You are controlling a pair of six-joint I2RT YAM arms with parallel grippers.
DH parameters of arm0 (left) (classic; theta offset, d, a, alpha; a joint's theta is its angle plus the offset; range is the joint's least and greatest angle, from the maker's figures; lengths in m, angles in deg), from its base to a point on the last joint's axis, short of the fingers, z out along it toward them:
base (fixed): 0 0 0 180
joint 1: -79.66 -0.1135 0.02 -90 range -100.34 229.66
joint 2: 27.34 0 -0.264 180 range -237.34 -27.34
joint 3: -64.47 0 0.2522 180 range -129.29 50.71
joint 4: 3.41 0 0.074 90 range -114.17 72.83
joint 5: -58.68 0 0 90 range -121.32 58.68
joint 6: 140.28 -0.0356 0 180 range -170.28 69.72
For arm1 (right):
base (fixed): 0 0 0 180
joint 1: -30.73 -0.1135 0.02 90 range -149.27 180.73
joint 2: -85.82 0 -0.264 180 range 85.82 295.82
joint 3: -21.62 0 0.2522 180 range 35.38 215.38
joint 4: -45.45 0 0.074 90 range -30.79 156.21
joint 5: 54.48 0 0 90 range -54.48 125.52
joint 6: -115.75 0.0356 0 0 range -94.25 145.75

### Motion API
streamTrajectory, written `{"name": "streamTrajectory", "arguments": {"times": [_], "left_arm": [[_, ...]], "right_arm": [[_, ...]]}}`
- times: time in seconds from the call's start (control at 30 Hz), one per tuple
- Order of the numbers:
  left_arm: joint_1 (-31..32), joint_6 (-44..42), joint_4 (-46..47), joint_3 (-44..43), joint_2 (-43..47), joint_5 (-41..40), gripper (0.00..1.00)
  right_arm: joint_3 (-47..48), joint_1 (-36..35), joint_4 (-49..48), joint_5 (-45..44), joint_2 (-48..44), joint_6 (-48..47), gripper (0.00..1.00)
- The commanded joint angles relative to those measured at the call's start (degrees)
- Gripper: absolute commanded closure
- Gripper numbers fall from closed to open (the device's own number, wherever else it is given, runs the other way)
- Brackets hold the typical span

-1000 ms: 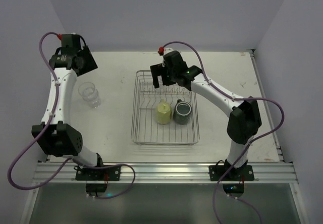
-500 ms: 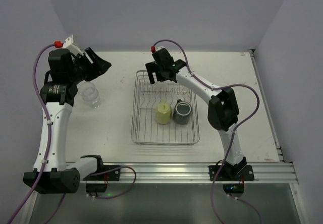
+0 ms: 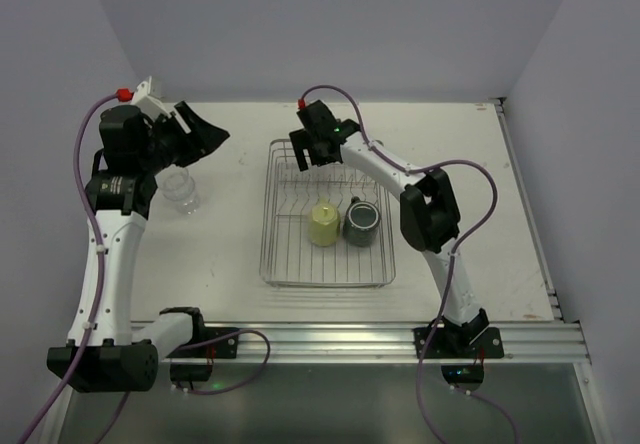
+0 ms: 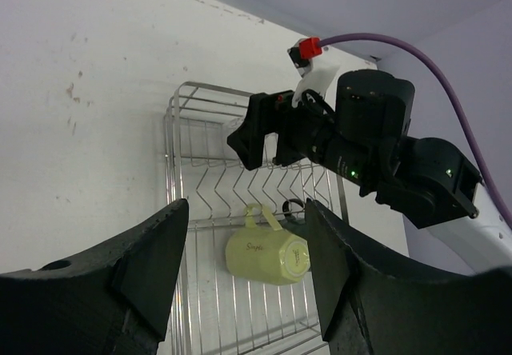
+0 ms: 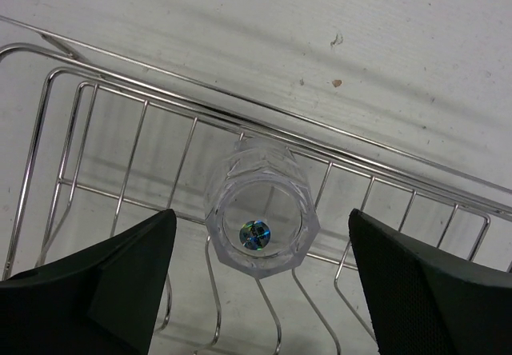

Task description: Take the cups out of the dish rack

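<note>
The silver wire dish rack [image 3: 275, 254] sits mid-table. In it are a pale yellow cup [image 3: 323, 224] and a dark mug [image 3: 361, 222]. A clear tumbler [image 5: 262, 219] stands upside down at the rack's far end [image 5: 160, 71], between the open fingers of my right gripper [image 5: 260, 213], which do not touch it. My right gripper [image 3: 310, 150] hangs over that far end. A second clear tumbler [image 3: 179, 189] stands on the table at left. My left gripper [image 3: 205, 129] is open and empty, held above the table left of the rack. Its view shows the yellow cup [image 4: 268, 255] standing upside down.
The table's far edge meets a wall just behind the rack. A raised rail [image 3: 525, 204] runs along the right side. The right arm's elbow [image 3: 425, 214] stands beside the rack's right side. A purple cable [image 4: 416, 51] loops above the right wrist.
My left arm has swung up and turned its open gripper toward the rack. My right gripper has come down over the rack's far end, and its elbow has moved in toward the rack.
</note>
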Motion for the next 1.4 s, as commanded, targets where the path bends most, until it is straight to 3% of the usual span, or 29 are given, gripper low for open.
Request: {"name": "streamTrajectory", "arguments": {"times": [0.0, 0.23, 0.33, 0.43, 0.47, 0.53, 0.7, 1.07, 1.3, 1.37], "left_arm": [[0.38, -0.44, 1.77, 0.97, 1.02, 2.31, 0.36], [0.38, -0.79, 1.85, 1.5, 0.58, 2.75, 0.36], [0.38, -0.88, 2.03, 1.41, 0.58, 2.66, 0.36], [0.46, -1.06, 1.94, 1.41, 0.4, 2.84, 0.36], [0.38, -1.06, 2.03, 1.5, 0.31, 3.01, 0.36], [0.38, -1.06, 1.94, 1.85, 0.31, 3.1, 0.36], [0.46, -0.79, 2.12, 2.64, -0.47, 5.12, 0.35], [3.44, 4.04, 10.64, 10.11, -2.23, 16.37, 0.35], [6.0, 12.97, 17.31, 13.7, -2.24, 22.87, 0.37], [6.7, 16.5, 22.31, 15.2, -1.62, 25.94, 0.37]], "right_arm": [[3.77, 0.69, 0.17, 0.63, 0.96, -0.53, 0.11], [5.0, 1.39, 0.17, 0.81, 2.54, -0.18, 0.2], [5.62, 1.66, 0.26, 0.9, 2.98, -0.09, 0.32], [5.71, 1.66, 0.52, 1.07, 3.07, 0.08, 0.66], [5.62, 1.66, 0.52, 1.07, 2.73, 0.52, 0.85], [4.66, 1.66, 0.0, 1.51, 1.5, 0.96, 0.98], [2.73, 1.57, -0.27, 0.99, -2.63, 2.37, 1.0], [-13.44, 1.74, -5.97, 7.13, -28.44, 6.58, 1.0], [-31.62, 3.23, -21.22, 22.58, -44.96, 11.77, 1.0], [-39.79, 5.07, -27.04, 31.54, -48.59, 15.0, 1.0]]}}
